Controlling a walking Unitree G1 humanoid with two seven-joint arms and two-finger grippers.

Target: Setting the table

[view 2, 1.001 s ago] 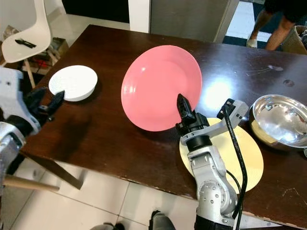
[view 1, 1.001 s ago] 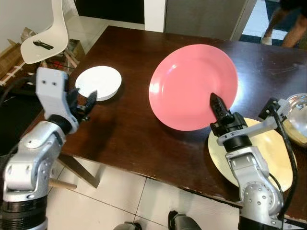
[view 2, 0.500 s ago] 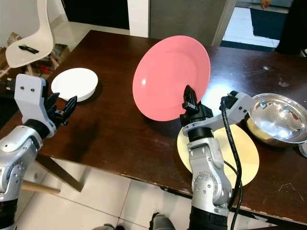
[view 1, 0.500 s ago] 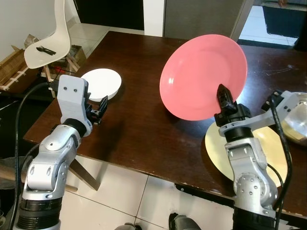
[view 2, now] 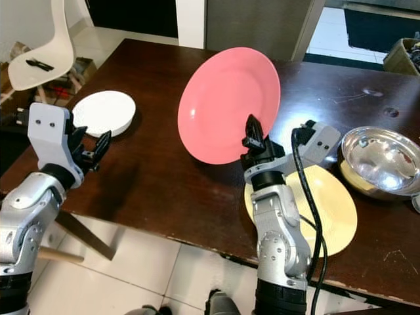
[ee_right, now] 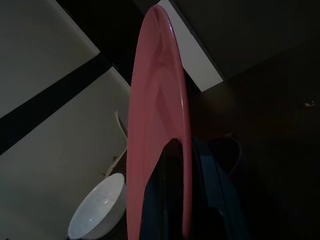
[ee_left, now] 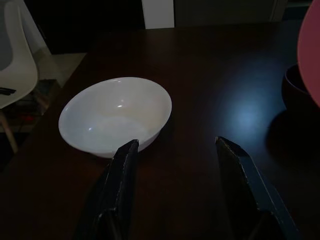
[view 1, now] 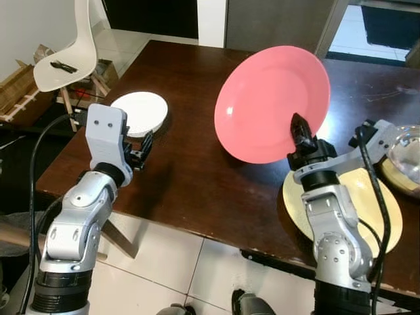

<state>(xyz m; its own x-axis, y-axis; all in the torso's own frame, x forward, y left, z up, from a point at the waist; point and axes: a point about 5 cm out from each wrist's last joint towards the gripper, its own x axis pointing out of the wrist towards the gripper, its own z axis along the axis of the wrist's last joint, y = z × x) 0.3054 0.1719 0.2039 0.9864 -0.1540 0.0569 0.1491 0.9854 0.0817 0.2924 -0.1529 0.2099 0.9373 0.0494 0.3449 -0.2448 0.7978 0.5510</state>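
My right gripper (view 1: pixel 300 128) is shut on the lower rim of a large pink plate (view 1: pixel 269 102), holding it tilted up on edge above the dark wooden table (view 1: pixel 190 164). In the right wrist view the pink plate (ee_right: pixel 157 125) stands edge-on between the fingers. A white bowl (view 1: pixel 139 113) rests near the table's left edge. My left gripper (view 1: pixel 141 147) hovers open just short of it; in the left wrist view the white bowl (ee_left: pixel 116 114) lies right beyond the fingertips. A yellow plate (view 1: pixel 364 203) lies flat under my right arm.
A steel bowl (view 2: pixel 379 161) sits at the table's right side. A white chair (view 1: pixel 69 49) with a dark object on its seat stands off the left corner. Tiled floor lies below the table's near edge.
The pink plate has risen slightly with my right gripper. My left gripper has edged closer to the white bowl. The camera has shifted a little.
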